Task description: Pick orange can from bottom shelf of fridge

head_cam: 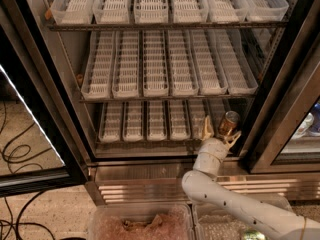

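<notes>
- The gripper [220, 133] sits at the front right corner of the bottom shelf [150, 121], its two pale fingers [207, 129] spread apart and gripping nothing.
- The orange can [229, 123] stands upright just behind the spread fingers, nearer the right one, in the rightmost lane of that shelf.
- The white arm [220, 199] reaches up from the lower right, over the stainless base trim of the fridge [150, 171].
- From here the white slotted trays [155, 64] on the racks above look bare.
- Dark cables [15, 154] lie on the floor to the left.

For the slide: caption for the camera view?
Open hand at the orange can on the bottom shelf of the fridge.
</notes>
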